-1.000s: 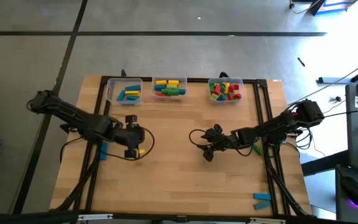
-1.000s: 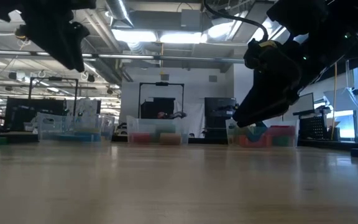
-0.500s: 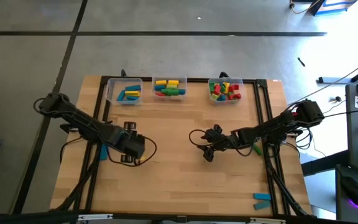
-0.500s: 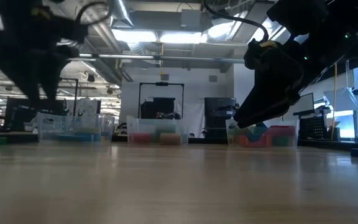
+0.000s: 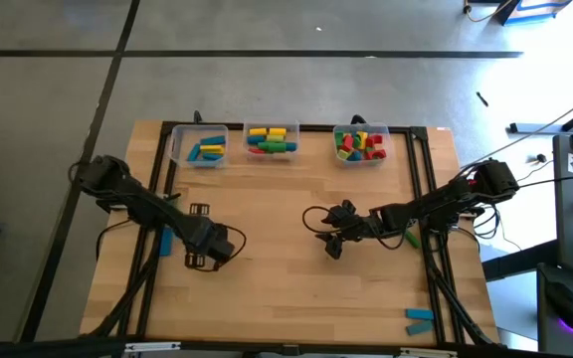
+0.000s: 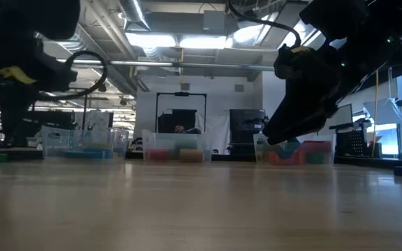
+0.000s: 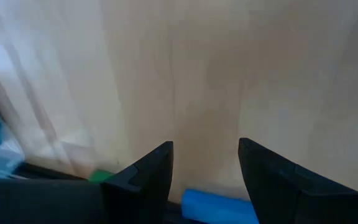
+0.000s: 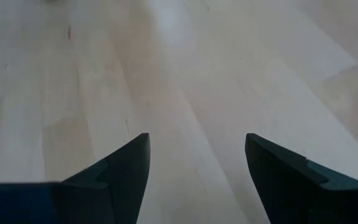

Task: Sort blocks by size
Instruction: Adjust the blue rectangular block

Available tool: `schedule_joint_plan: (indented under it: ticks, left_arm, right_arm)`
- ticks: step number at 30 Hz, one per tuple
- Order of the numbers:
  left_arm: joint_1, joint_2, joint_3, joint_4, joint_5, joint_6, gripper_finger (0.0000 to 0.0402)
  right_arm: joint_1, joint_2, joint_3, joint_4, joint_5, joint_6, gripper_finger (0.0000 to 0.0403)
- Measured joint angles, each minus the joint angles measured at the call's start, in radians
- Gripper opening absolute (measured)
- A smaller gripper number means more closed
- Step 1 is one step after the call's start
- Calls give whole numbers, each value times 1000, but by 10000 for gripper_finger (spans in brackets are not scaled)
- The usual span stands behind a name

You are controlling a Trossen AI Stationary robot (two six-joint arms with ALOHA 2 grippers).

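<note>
Blocks (image 5: 272, 141): small bars and cylinders in red, blue, green, yellow and orange, lying in 3 clear bins along the far edge of the table (image 5: 286, 288).
Left bin (image 5: 199, 146): mostly blue bars, with 1 yellow piece.
Middle bin (image 5: 272, 140): yellow, blue, red and green pieces, longer ones.
Right bin (image 5: 361, 144): a heap of short red, green and yellow pieces.
Stray blocks: 1 blue bar (image 5: 166, 240) at the left edge beside the left arm; 1 green piece (image 5: 411, 238) at the right edge under the right arm; 2 blue bars at the near right corner.
Left gripper (image 5: 203, 262): low over the left half of the table, fingers apart with bare wood between them, nothing held. Its wrist view shows a blue block (image 7: 219, 206) behind the fingers.
Right gripper (image 5: 330, 239): over the middle of the table, right of centre, fingers wide apart, empty, only wood between them.
</note>
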Motion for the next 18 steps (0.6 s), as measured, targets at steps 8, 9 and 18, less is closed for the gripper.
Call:
schedule_joint_plan:
  ticks: [8,9,18]
  left_arm:
    - [0,71,0,-63,115,-43,178]
    - [0,80,0,-83,126,-50,177]
    - [-2,181,-45,-164,217,-17,84]
  right_arm:
    - [0,5,0,-2,-26,2,257]
    - [0,5,0,-2,-22,2,257]
    - [0,5,0,1,4,2,257]
